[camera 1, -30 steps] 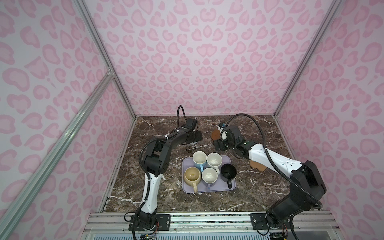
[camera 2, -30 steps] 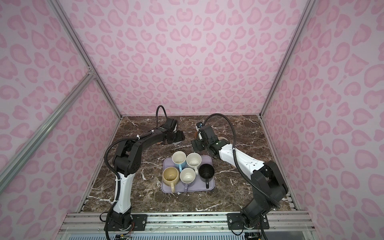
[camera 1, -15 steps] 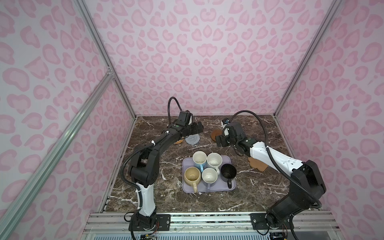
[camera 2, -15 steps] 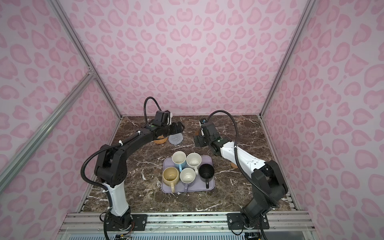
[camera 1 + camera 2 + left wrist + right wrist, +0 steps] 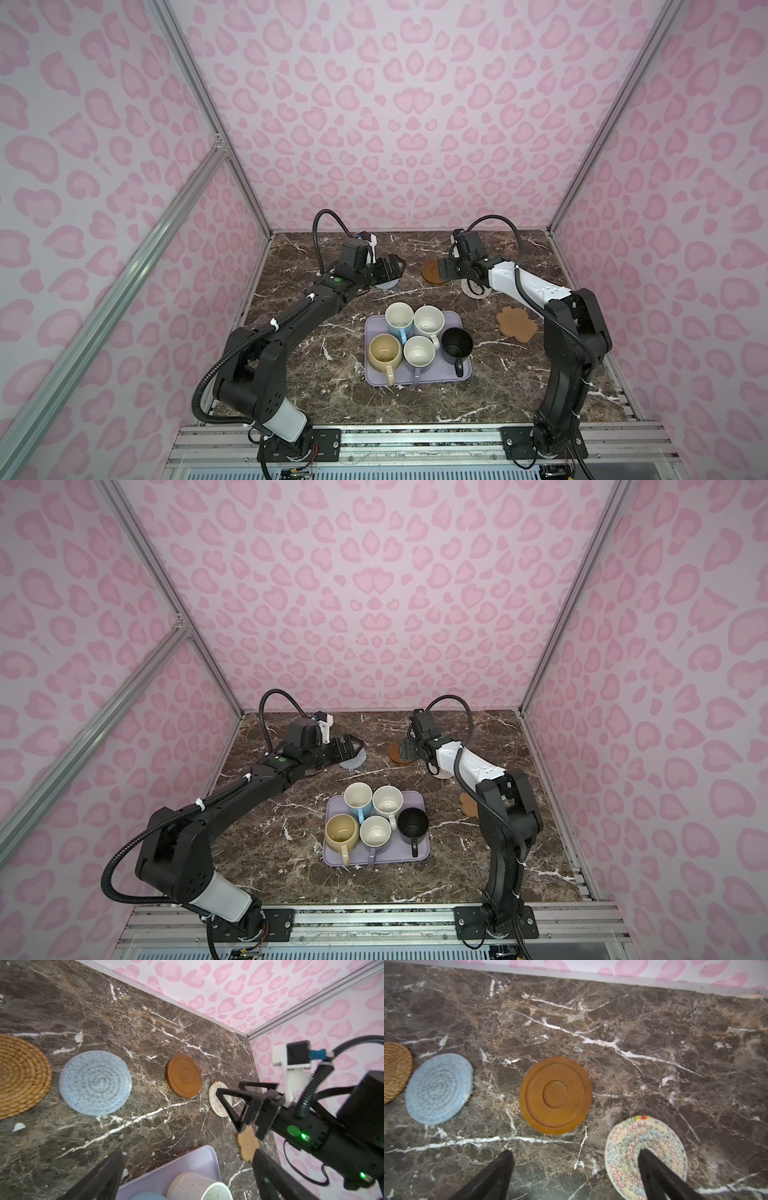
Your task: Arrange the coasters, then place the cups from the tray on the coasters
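Dark marble point(image 5: 316, 374), walled by pink-spotted panels point(image 5: 407, 124), is set with coasters toward the back: the orange disc point(image 5: 18, 1075), grey-blue disc point(image 5: 95, 1082) and brown disc point(image 5: 184, 1075) are lined up, the beige disc point(image 5: 633, 1140) is placed just beside the brown one, and the paw point(image 5: 516, 324) is seen right of the tray point(image 5: 438, 376). All five cups are crowded on the tray: blue point(image 5: 398, 318), speckled point(image 5: 429, 321), yellow point(image 5: 384, 352), lavender point(image 5: 419, 351), black point(image 5: 456, 343). Both grippers are held spread and empty, the left gripper point(image 5: 356, 746) above the grey-blue disc, the right gripper point(image 5: 575, 1153) between the brown and beige discs.
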You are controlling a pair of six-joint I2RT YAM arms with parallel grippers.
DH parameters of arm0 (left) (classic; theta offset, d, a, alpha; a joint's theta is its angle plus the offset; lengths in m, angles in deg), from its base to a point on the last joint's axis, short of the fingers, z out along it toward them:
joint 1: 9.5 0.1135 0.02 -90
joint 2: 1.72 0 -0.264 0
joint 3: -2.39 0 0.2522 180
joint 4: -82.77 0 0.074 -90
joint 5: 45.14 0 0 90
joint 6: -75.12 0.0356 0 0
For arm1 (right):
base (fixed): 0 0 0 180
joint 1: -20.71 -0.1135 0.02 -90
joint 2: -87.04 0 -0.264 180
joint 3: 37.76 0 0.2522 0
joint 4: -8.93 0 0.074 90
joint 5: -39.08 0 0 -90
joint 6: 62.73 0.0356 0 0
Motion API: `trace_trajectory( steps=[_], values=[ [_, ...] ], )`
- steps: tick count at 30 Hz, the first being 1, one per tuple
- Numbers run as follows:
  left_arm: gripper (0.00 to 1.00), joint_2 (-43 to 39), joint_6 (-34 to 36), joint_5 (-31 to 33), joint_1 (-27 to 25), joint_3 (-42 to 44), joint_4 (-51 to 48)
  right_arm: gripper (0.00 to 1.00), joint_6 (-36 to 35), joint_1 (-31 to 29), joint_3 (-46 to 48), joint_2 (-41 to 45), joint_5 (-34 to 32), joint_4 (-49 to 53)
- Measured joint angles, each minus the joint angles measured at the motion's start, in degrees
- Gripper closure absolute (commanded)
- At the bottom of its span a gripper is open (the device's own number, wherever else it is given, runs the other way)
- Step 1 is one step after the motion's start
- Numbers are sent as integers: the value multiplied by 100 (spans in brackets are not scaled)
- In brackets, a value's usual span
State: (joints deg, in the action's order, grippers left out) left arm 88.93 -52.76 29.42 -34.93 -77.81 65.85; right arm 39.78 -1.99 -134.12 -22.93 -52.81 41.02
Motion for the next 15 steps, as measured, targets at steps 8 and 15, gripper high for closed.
trace_trajectory(
  steps=[8, 15],
  values=[
    [2, 63, -59, 74, -63, -24, 66, 26, 7, 247, -905, -1012, 306, 313],
    [2, 317, -61, 37, -129, -118, 153, 33, -76, 343, -1631, -1687, 459, 662]
  ],
)
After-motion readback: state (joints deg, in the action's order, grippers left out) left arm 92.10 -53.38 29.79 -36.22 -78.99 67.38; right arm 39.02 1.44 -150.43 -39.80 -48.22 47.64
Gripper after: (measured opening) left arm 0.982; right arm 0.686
